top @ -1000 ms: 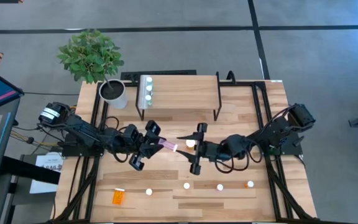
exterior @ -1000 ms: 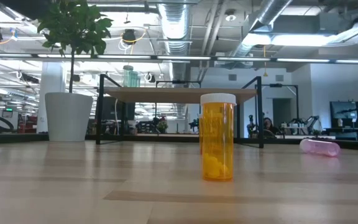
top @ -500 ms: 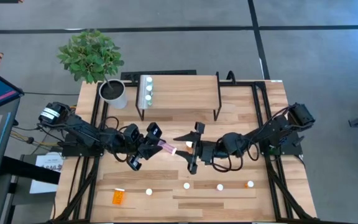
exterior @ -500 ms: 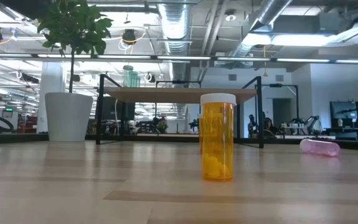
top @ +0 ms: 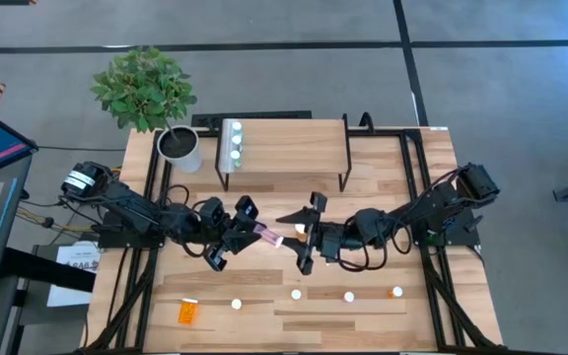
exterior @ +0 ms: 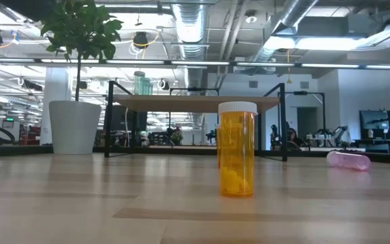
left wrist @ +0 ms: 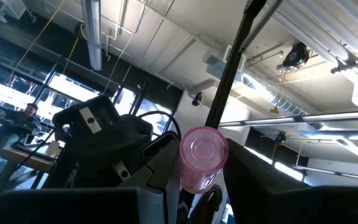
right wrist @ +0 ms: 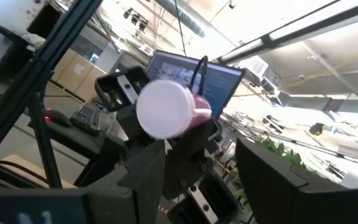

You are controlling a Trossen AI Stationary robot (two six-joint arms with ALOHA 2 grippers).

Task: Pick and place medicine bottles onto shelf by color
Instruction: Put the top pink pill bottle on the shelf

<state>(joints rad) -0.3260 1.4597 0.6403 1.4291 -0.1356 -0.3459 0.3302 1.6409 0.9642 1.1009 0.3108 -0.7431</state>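
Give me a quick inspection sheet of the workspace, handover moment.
Surface: wooden table, upright.
Job's things: pink bottle held mid-air; three bottles on the shelf; orange bottle lying on its side; four white-capped bottles upright near front edge.
Clutter: potted plant at far left corner.
Hands: left hand shut on pink bottle; right hand open just short of its cap.
Cables: loops at both arms.
Surroundings: nothing seen of note.
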